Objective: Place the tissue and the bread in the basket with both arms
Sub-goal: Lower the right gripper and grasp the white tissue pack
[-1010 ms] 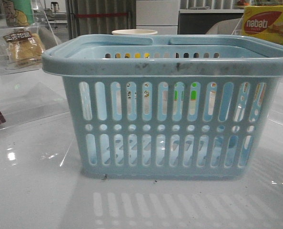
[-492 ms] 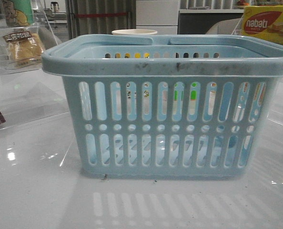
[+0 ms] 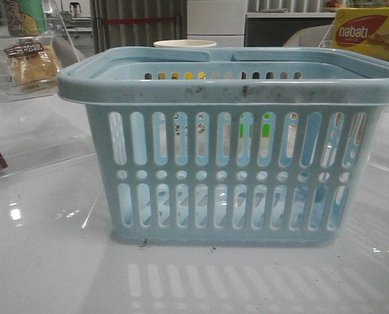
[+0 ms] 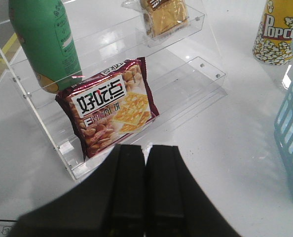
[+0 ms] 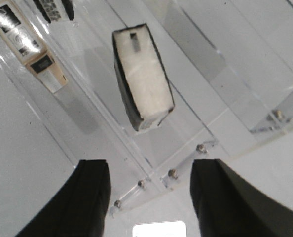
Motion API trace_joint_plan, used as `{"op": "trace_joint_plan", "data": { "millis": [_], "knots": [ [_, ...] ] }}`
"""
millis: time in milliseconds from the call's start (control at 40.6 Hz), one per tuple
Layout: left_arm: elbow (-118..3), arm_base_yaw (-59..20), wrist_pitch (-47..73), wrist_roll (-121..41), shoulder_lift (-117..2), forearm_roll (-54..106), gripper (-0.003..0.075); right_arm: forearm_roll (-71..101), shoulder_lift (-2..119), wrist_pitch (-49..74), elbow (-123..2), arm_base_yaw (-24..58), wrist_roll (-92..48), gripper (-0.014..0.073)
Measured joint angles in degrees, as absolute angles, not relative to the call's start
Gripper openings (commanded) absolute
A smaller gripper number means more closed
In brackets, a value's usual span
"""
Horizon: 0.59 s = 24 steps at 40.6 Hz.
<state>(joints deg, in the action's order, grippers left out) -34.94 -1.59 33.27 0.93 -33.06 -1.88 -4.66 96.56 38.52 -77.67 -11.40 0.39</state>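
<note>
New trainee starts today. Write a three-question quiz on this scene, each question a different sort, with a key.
1. True or false: the left end effector is shut and holds nothing.
2. Which item lies ahead of the open right end effector? A) the tissue B) the bread C) the snack packet
3. Fill in: the bread sits on a clear acrylic ____.

Key:
1. True.
2. A.
3. Shelf; the basket holds neither item as far as its slots show.
</note>
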Motion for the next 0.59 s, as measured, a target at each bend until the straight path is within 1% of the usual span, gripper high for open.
{"op": "trace_joint_plan", "data": {
  "millis": [591],
  "knots": [
    [-34.9,-1.6,33.3,0.9,-33.1,-1.9,0.009,-4.7,103.0,26.2,-78.4,-11.4,0.4,0.0472]
  ]
}}
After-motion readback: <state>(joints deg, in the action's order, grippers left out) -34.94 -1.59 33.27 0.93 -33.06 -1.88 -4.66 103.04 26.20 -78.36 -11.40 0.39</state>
